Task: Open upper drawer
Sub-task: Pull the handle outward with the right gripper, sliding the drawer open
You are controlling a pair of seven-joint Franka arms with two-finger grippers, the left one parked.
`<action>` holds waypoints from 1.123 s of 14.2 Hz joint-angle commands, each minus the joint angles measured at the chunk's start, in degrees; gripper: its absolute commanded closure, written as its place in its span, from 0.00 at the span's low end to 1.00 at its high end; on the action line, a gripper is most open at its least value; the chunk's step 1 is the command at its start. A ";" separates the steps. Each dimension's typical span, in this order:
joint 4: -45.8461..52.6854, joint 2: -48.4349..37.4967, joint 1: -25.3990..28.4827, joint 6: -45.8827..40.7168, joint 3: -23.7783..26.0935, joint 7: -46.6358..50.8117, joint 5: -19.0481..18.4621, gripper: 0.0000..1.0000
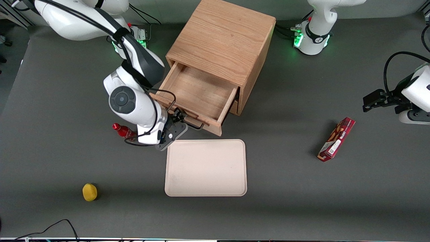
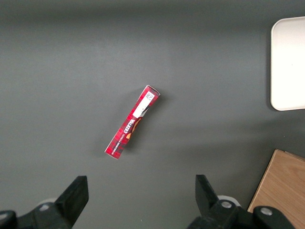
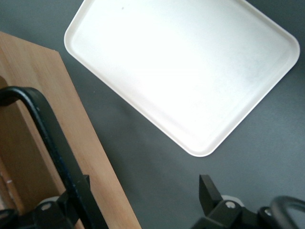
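The upper drawer (image 1: 198,94) of the light oak cabinet (image 1: 221,40) stands pulled well out, and its inside is empty. Its thin black bar handle (image 1: 196,126) is on the drawer front, facing the front camera. My gripper (image 1: 179,122) is open at the handle's end toward the working arm. In the right wrist view the gripper (image 3: 143,188) has its fingers wide apart. The handle (image 3: 47,133) and the drawer front (image 3: 90,157) lie by one finger. The other finger (image 3: 208,191) is over bare table. Nothing is held. The lower drawer is hidden under the open one.
A cream tray (image 1: 205,168) lies just in front of the open drawer, nearer the front camera; it also shows in the right wrist view (image 3: 181,71). A red bottle (image 1: 122,130) lies beside the working arm. A yellow lump (image 1: 89,192) and a red box (image 1: 336,138) lie on the table.
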 commanded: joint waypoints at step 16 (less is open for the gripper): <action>14.63 1.34 0.97 -17.23 -1.35 -0.01 6.01 0.00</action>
